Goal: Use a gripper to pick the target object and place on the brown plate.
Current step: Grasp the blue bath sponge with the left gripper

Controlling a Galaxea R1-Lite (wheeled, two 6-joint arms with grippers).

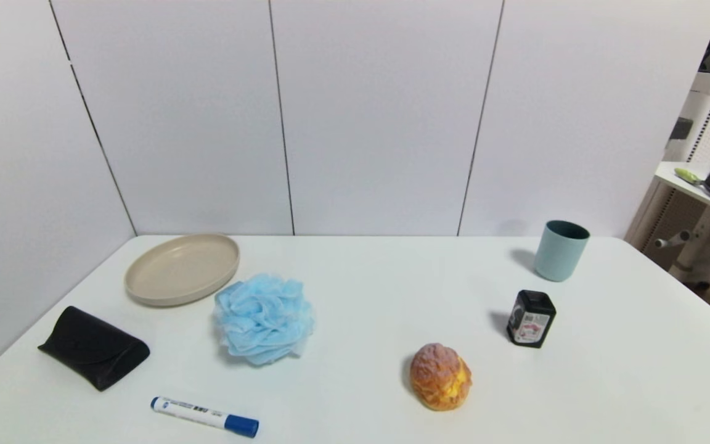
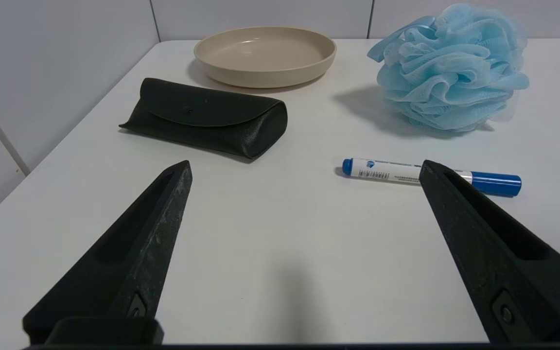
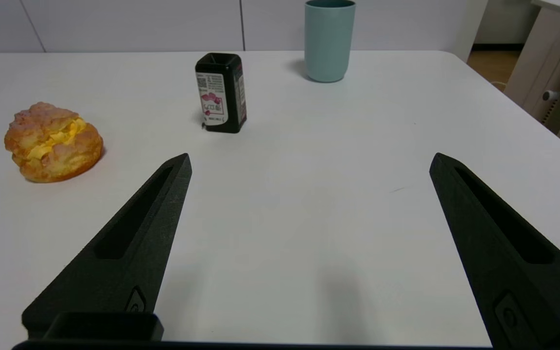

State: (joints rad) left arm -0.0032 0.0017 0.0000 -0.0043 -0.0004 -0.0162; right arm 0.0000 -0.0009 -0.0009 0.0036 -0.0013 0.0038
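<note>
My left claw (image 2: 304,165) hangs wide open and holds nothing (so does my right claw (image 3: 309,160)). The pouf (image 1: 264,319) sits on the table's left, just right of the plate (image 1: 182,269), not on it.

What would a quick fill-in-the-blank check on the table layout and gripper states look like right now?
1. The blue pouf sits right beside the ____ plate.
2. The marker has a ____ cap.
3. The left gripper has its fingers ____, holding nothing.
4. The teal cup stands ____ on the table.

Missing words: beige; blue; open; upright
</note>
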